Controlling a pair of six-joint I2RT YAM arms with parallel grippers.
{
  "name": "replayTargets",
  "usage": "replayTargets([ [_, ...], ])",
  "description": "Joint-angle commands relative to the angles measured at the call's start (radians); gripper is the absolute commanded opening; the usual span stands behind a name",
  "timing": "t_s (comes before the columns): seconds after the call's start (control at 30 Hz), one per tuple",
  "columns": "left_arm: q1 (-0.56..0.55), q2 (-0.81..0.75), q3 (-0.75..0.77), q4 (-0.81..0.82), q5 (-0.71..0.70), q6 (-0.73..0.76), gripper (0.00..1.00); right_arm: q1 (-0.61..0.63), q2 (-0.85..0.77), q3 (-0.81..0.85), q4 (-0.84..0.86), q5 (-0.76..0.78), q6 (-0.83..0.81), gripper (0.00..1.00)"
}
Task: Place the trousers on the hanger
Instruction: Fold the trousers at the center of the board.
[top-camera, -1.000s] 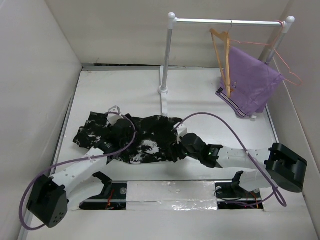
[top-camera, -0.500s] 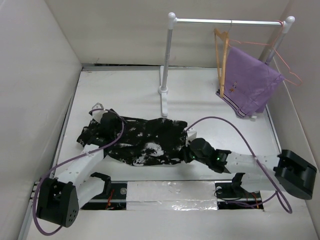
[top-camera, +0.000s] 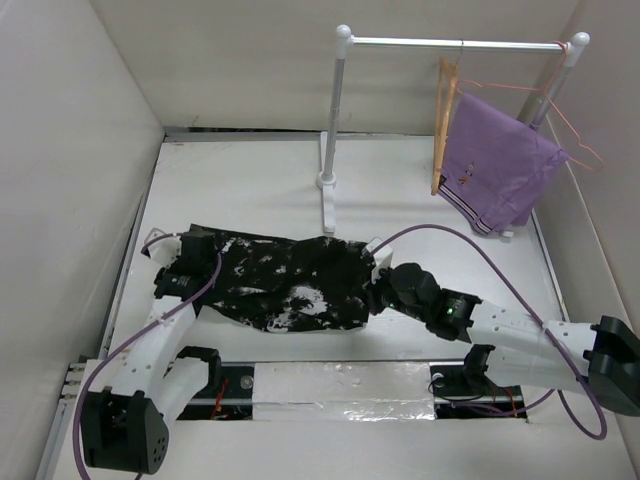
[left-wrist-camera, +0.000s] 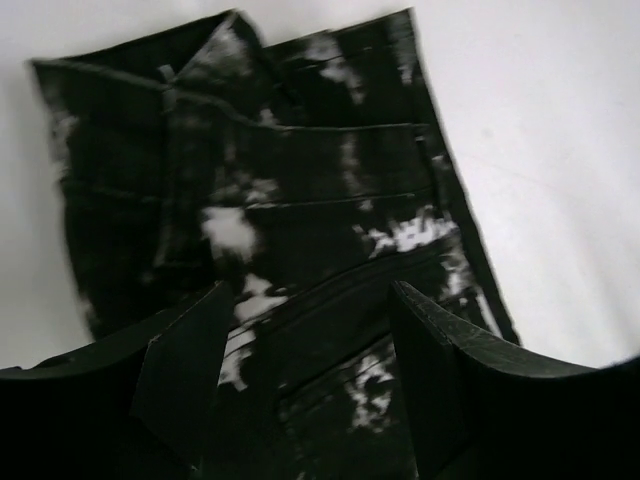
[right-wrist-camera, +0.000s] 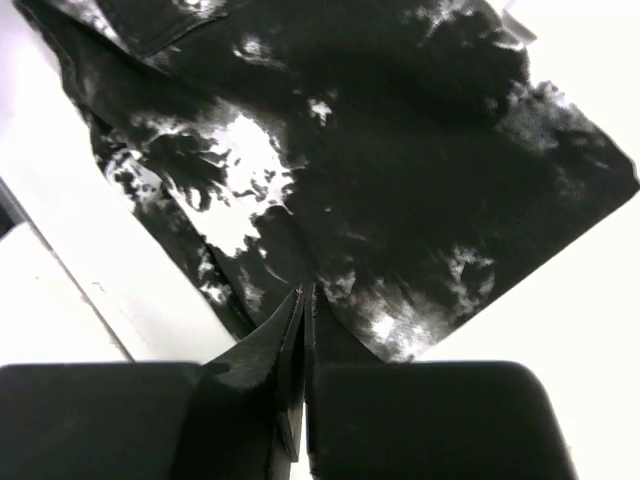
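The left arm (top-camera: 150, 335) rises from its base at the table's near edge and reaches forward along the left edge. Its wrist is bent down and the left gripper (left-wrist-camera: 310, 300) has its jaws spread wide. The right arm (top-camera: 500, 325) lies low, stretched leftward toward the table's middle. The right gripper (right-wrist-camera: 303, 295) is shut and empty above the edge of the trousers (right-wrist-camera: 400, 150).

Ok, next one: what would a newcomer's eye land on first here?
The speckled black trousers lie spread flat at centre, the right fingers shut and empty above one edge and the left fingers open above the other end. The wooden hanger hangs on the far-right rail beside a purple cloth.
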Motion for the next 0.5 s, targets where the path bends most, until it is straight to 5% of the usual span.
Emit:
replayTargets([
  [0.0,0.005,-0.078,0.045,-0.215,-0.096,-0.096,0.61,-0.028,0.022,0.021,0.067,-0.048,-0.074,0.00],
  [0.17,0.016,-0.125,-0.025,-0.146,-0.050,-0.084,0.61,-0.071,0.065,-0.018,0.166,-0.179,-0.057,0.14],
  [0.33,0.037,0.102,-0.093,0.039,0.041,-0.129,0.56,-0.178,0.130,-0.056,0.196,-0.186,-0.011,0.17],
  [0.47,0.037,0.202,-0.092,0.115,0.018,-0.187,0.53,-0.333,0.221,-0.101,0.284,-0.380,0.039,0.18],
])
